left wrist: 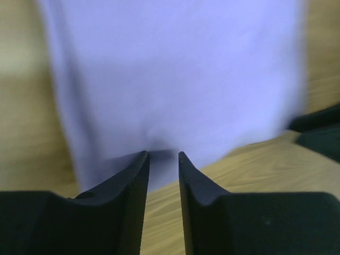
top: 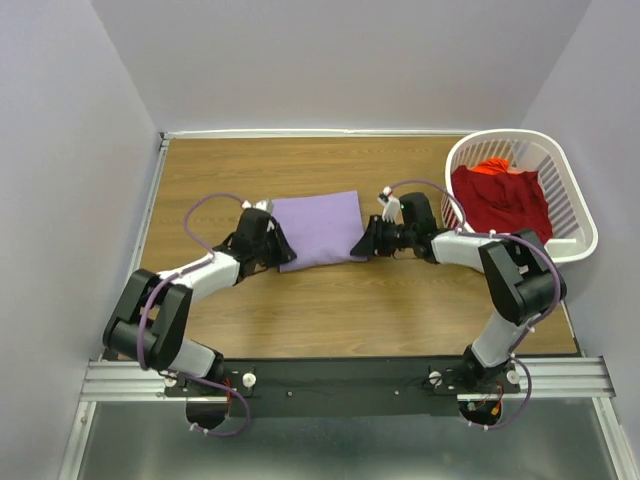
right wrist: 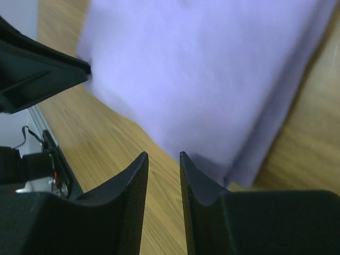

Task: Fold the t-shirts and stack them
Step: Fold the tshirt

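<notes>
Between left pincer [left wrist: 163,154] and right pincer [right wrist: 163,155] — each narrowly apart — lavender t-shirt [top: 318,228], edges by their tips.

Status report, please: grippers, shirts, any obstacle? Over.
Left gripper at edge of folded lavender t-shirt, grip unclear. Right gripper open, at the shirt's right edge. Red t-shirt in basket. Nothing in the way.

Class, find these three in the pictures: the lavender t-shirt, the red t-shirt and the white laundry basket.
lavender t-shirt [top: 318,230]: top external view, middle of the folded cloth.
red t-shirt [top: 500,200]: top external view, middle of the bunched cloth.
white laundry basket [top: 568,200]: top external view, slatted right wall.
</notes>
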### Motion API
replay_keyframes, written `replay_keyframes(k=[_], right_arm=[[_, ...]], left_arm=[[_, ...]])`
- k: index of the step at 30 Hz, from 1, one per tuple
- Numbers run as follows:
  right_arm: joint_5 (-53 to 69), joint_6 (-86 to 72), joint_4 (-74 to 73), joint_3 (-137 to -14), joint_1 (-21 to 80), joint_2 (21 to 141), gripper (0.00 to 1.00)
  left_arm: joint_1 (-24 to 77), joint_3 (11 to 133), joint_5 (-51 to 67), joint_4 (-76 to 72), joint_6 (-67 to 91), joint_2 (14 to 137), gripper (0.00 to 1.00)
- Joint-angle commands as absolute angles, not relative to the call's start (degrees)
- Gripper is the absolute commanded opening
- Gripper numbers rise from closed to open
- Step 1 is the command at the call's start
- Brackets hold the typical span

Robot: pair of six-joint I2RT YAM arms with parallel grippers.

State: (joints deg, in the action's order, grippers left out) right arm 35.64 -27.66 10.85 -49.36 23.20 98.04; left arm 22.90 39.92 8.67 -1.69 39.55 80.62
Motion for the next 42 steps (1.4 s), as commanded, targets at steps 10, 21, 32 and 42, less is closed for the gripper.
replay_keyframes(k=[10, 21, 32, 42], right_arm=[[38.7, -28.6, 14.2, -44.1, 20.7, 94.8, 0.38], [45.3, -49.0, 36.7, -53.8, 34.1, 103.3, 0.48], [40.0, -56.2, 52.2, -56.9, 36.2, 128.9, 0.50], [32.6, -40.9, 25.8, -59.8, 36.2, 109.1, 0.54]], left_arm=[[20.2, 33.1, 2.6, 2.3, 43.1, 75.0, 0.39], [20.1, 34.6, -15.0, 9.3, 37.6, 47.6, 0.72], [20.2, 34.3, -14.9, 10.0, 37.4, 46.2, 0.75], [20.2, 38.8, -9.5, 11.7, 35.1, 61.1, 0.75]])
